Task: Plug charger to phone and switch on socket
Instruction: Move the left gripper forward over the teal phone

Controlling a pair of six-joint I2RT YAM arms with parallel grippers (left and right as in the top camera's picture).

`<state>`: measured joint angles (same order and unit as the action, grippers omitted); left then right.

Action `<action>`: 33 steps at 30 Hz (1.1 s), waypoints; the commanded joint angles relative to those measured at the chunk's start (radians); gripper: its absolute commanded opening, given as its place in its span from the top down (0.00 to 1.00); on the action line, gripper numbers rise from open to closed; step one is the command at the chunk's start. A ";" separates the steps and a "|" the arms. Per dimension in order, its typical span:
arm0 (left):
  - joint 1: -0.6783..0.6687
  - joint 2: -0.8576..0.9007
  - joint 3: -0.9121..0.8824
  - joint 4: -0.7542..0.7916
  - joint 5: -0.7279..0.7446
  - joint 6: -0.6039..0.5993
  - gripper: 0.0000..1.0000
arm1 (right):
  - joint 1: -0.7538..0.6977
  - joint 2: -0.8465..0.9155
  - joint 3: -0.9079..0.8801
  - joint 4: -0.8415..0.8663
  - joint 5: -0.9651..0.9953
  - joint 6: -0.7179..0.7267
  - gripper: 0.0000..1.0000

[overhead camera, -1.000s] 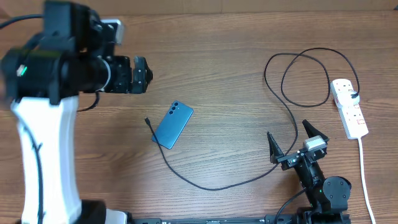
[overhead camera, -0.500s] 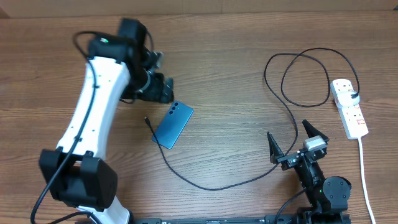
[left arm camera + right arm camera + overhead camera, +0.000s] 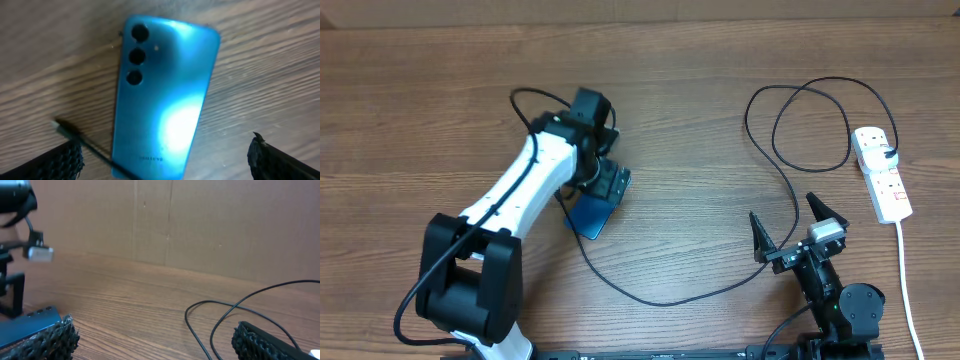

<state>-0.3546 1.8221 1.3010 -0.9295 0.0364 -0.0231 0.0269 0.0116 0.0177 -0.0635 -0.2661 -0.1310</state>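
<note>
Left claw (image 3: 608, 184): spread wide over phone (image 3: 165, 100), empty.
Right claw (image 3: 787, 222): spread, empty.
Charger (image 3: 75, 132): tip beside phone, not plugged in.
Socket (image 3: 882, 172): switching likely left to do.

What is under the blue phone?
The phone lies back up, flat on the wooden table. The charger cable reaches its lower edge. The cable continues over the phone's lower corner, not underneath.

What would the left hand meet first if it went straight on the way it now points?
Most likely the phone, on its blue back. The left hand is open and points down at it, and the phone fills the middle of the wrist view. The gap between them cannot be judged.
</note>
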 commanded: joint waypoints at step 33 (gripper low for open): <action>0.036 0.006 -0.321 0.447 -0.203 -0.203 0.13 | 0.003 0.069 0.092 0.052 -0.290 0.348 0.00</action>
<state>-0.3481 1.8027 1.0019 -0.4778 -0.0834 -0.1677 0.0269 0.0486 0.0456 0.0002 -0.5198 0.1368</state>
